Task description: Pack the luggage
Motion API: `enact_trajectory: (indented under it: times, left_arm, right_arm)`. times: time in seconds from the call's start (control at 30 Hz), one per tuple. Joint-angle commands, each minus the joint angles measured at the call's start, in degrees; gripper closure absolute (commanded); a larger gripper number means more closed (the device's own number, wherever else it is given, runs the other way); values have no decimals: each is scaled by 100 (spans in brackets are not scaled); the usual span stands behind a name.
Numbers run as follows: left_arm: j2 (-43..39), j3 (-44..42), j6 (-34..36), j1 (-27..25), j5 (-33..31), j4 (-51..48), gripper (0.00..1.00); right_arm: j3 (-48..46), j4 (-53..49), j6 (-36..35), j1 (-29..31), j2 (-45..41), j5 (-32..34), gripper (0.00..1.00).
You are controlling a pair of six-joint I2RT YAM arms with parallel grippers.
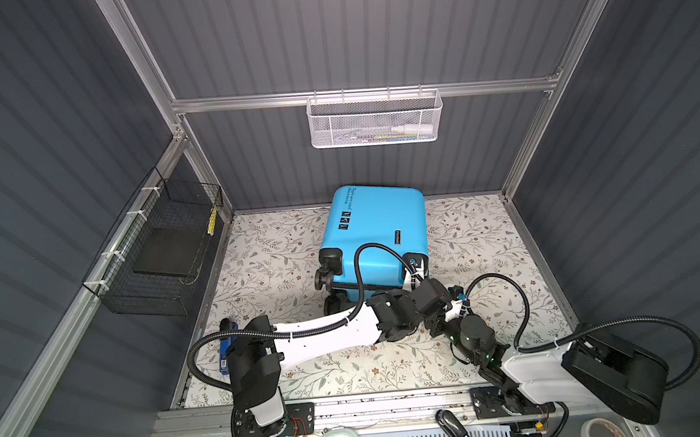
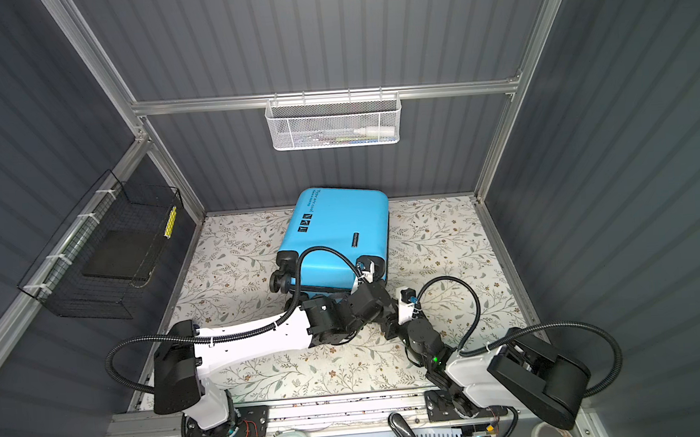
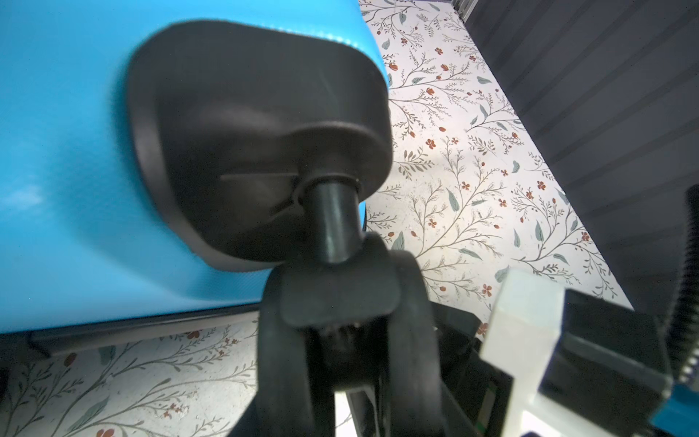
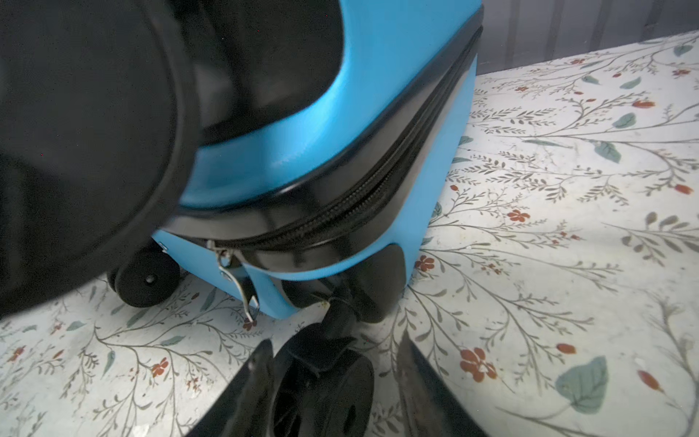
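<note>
Because the luggage [image 1: 376, 226] lies zipped shut on the far half of the table [image 1: 487, 240], the right tool [image 4: 336, 363] stands spread astride a caster [image 4: 325, 386], and the left tool [image 1: 414, 267], opening indiscernible at another caster, meets the corner above, seemingly to reorient it.

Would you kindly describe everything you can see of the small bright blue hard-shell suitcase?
The small bright blue hard-shell suitcase lies flat on the floral table cover, glossy shell up, bearing black text and square icons. Its black zip is closed, metal pulls hanging at the near end. Its black wheels face the robot; the right gripper straddles one, fingers apart.
</note>
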Motion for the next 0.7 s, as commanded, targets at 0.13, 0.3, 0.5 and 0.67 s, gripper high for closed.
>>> enact_trajectory:
  times: [0.13, 0.3, 0.5, 0.67]
  left_arm:
    - [-213, 451, 265, -57, -137, 585, 100]
    - [-231, 469, 268, -54, -145, 567, 100]
    - [-233, 443, 247, -56, -142, 576, 100]
    - [-237, 433, 221, -57, -139, 590, 100]
  right_arm:
    - [-37, 946, -621, 554, 689, 568, 47]
    - [145, 1082, -802, 770, 911, 692, 47]
    - [359, 1204, -1004, 826, 1026, 770, 43]
    - [524, 1267, -1097, 830, 1050, 787, 36]
